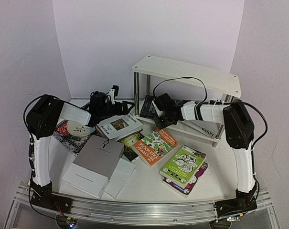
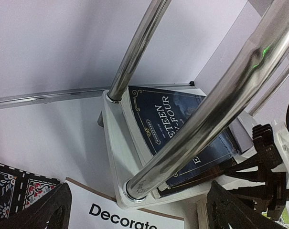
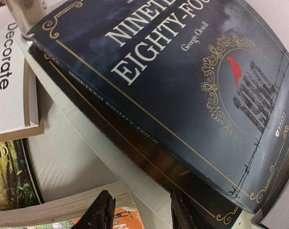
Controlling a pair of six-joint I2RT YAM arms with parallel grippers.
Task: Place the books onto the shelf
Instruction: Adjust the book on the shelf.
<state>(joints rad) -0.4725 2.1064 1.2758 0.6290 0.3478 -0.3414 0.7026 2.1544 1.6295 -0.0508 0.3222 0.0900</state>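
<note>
The shelf (image 1: 187, 72) stands at the back right, with white boards on shiny metal legs. A dark blue book (image 3: 182, 71) lies flat on its lower board (image 3: 72, 152), at the left end. My right gripper (image 3: 144, 210) hovers just in front of that book's spine. Its fingers (image 3: 106, 212) are apart and hold nothing. My left gripper (image 2: 139, 206) is wide open and empty, just left of the shelf's front leg (image 2: 206, 114), above the white "Decorate" book (image 1: 119, 126). Grey (image 1: 99, 155), orange (image 1: 156, 143), dark green (image 1: 130, 143) and lime green (image 1: 183, 164) books lie on the table.
A magenta book (image 1: 198, 179) lies under the lime green one. A patterned black-red placemat (image 1: 68, 136) sits at the left under my left arm. A pale flat thing (image 1: 208, 130) rests on the right end of the lower board. Walls close in behind and beside the shelf.
</note>
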